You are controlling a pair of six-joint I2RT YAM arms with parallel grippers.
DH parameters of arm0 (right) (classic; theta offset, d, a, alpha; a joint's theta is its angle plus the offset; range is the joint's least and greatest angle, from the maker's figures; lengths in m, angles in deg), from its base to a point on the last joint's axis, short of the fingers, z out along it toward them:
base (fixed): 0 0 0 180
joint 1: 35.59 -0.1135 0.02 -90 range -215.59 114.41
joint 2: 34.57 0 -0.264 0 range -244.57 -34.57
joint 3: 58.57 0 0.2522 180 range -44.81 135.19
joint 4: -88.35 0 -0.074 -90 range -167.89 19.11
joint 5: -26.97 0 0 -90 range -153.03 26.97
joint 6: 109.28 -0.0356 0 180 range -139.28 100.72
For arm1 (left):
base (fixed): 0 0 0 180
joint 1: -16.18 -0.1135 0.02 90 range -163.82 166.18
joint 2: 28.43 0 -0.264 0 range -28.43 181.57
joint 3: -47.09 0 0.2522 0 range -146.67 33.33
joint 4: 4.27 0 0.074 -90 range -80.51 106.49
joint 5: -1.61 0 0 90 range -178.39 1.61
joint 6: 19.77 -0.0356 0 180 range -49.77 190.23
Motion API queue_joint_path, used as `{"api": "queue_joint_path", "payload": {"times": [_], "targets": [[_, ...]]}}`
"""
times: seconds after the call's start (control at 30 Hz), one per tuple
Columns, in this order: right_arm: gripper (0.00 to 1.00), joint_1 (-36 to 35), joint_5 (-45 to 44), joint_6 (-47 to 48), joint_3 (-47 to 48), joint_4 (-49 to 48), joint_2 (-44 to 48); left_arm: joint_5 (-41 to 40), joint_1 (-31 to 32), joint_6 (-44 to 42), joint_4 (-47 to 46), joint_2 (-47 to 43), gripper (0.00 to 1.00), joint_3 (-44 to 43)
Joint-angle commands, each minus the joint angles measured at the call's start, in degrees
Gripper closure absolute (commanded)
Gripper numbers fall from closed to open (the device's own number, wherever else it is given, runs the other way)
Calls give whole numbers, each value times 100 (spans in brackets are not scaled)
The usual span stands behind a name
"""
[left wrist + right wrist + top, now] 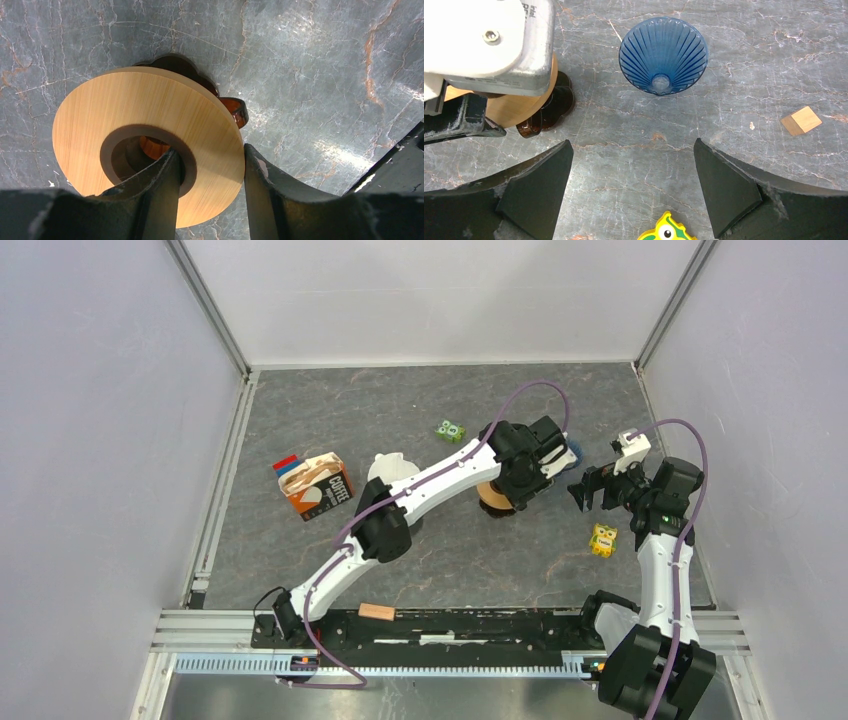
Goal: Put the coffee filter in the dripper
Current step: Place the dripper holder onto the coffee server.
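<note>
Clamping a wooden ring (125, 105) set over amber glass, the left hand (211, 155) is found closed, with one finger through the hole and the other against the outer rim. The right hand (631, 145) is held wide open above the surface (749, 75), below the blue dripper (664, 52) at upper centre. A white rounded object (388, 467) is noted left of centre in the top view, beside the filter box (315, 486) and partly hidden by the left arm.
</note>
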Motion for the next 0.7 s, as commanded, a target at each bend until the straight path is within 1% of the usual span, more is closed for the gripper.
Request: {"api": "queue_joint_path", "payload": {"times": [0.0, 0.3, 0.57, 0.67], "targets": [[2, 18, 105, 61, -7, -70, 28, -104, 74, -171, 73, -173, 53, -217], [2, 18, 113, 61, -7, -70, 29, -205, 91, -206, 73, -291, 40, -221], [2, 18, 139, 52, -12, -62, 33, -204, 90, -232, 82, -384, 33, -235], [2, 20, 123, 27, -7, -75, 14, -407, 102, -279, 73, -520, 28, -243]]}}
